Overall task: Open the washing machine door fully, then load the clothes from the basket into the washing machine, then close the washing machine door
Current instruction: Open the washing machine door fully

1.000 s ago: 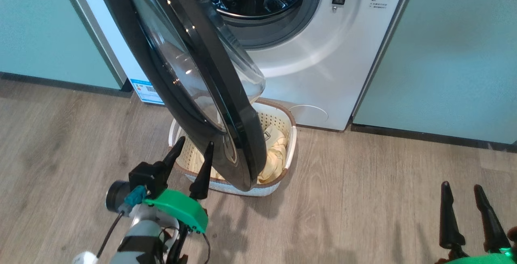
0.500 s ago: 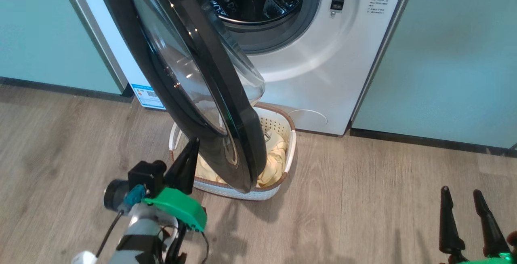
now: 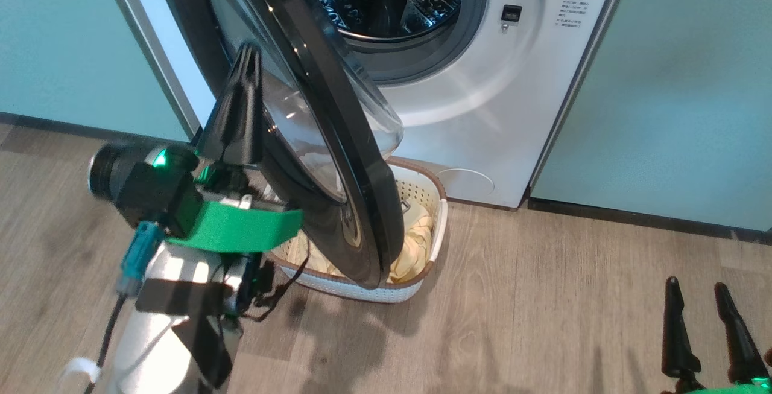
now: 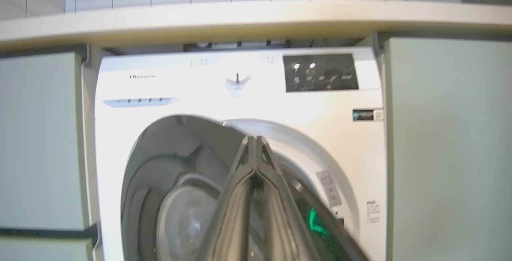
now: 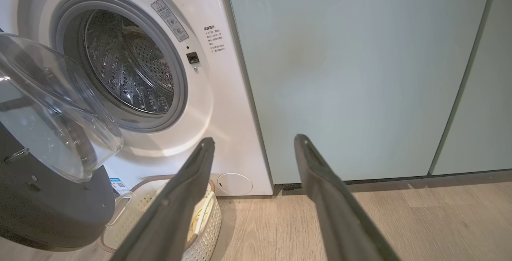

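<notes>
Washing machine door (image 3: pixel 301 140) looks only about half open to me, hanging nearly edge-on right over the basket (image 3: pixel 422 288). The left fingers (image 3: pixel 238 110) are pinched tight together with nothing between them and point up along the door's outer glass. Can't tell if they actually touch it. The right fingers (image 3: pixel 674 333) are spread wide and empty, low over the floor (image 3: pixel 543 291), well apart from the door.

I'd bring the pinched left fingers round the free edge onto the bowl side. Then sweep the door away from the drum (image 3: pixel 392 2) in a slow arc that follows the hinge. Pushing on the outer face from here would probably just swing it shut.

Below and just right of the left fingers, the clothes (image 3: pixel 416 249) sit in the basket, half covered by the door's black rim, so there's no clean reach in. Beyond the fingertips is the washing machine (image 3: pixel 482 110) with its drum open. Pale green cabinets (image 3: pixel 663 80) stand on both sides.
</notes>
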